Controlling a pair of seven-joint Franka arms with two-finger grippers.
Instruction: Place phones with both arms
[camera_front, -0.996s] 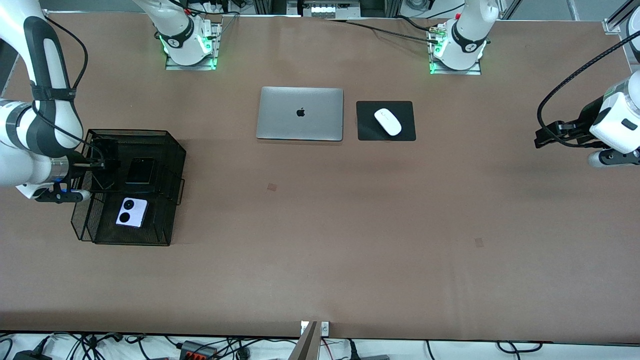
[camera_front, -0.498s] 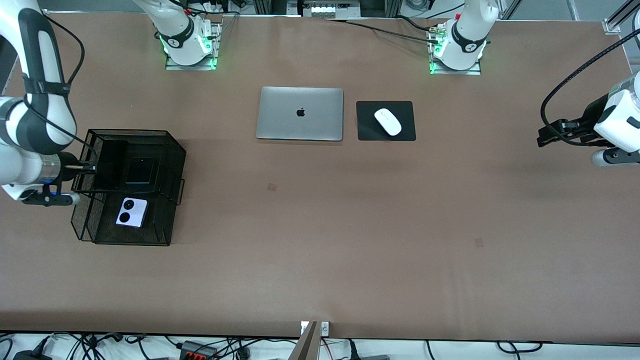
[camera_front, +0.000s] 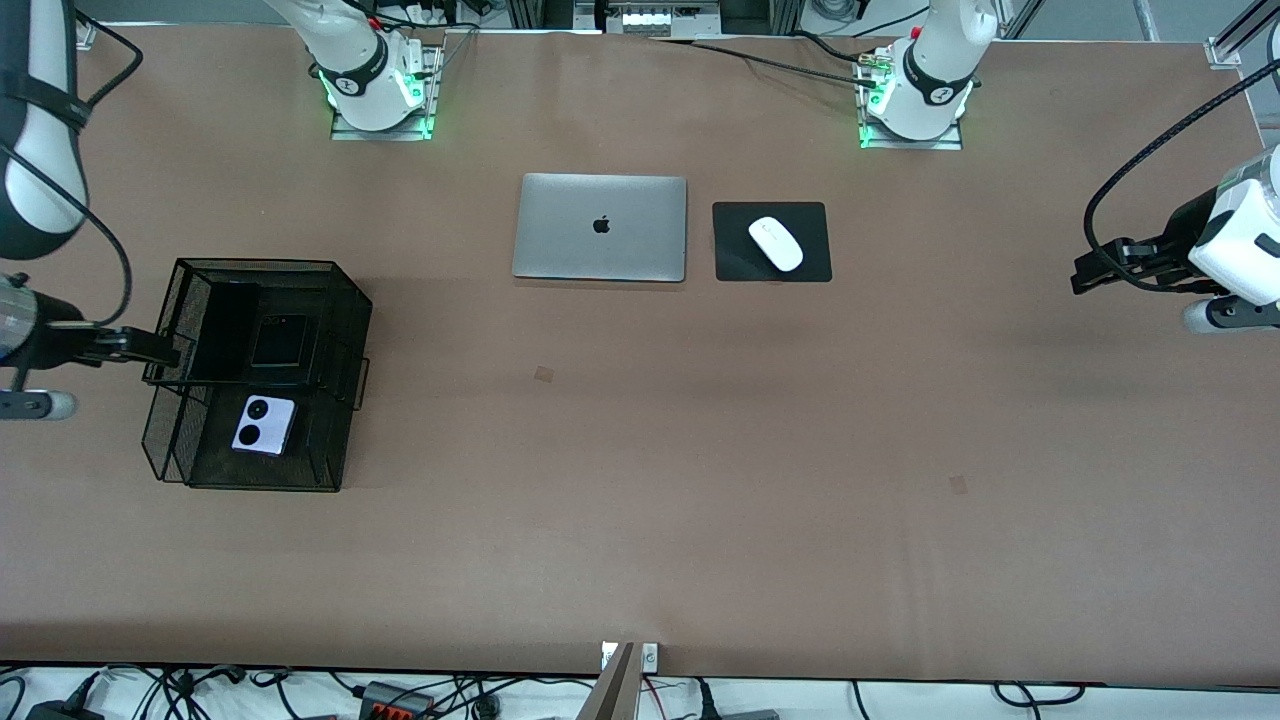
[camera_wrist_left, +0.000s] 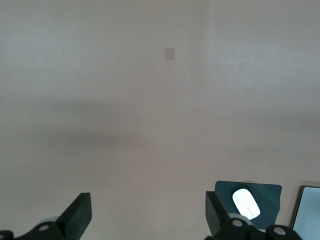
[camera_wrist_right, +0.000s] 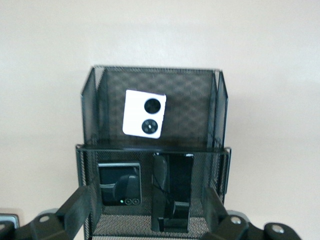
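Phones look settled, from across the tabletop (camera_front: 640, 520): the squarish black phone (camera_front: 280, 340) and lilac-white phone (camera_front: 264, 425) lie in the mesh basket (camera_front: 345, 300) at the right arm's end. The right end effector (camera_front: 150, 348) hangs at the basket's rim; the left end effector (camera_front: 1090, 272) waits over bare tabletop.

Left wrist view: fingers spread, nothing held.

Right wrist view: fingers apart and empty; the slim black phone (camera_wrist_right: 173, 192) stands beside the squarish one. I'd judge placing done.

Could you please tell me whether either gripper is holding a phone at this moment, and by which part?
Nothing is held: the right gripper is open beside the mesh tray, the left gripper open over bare table.
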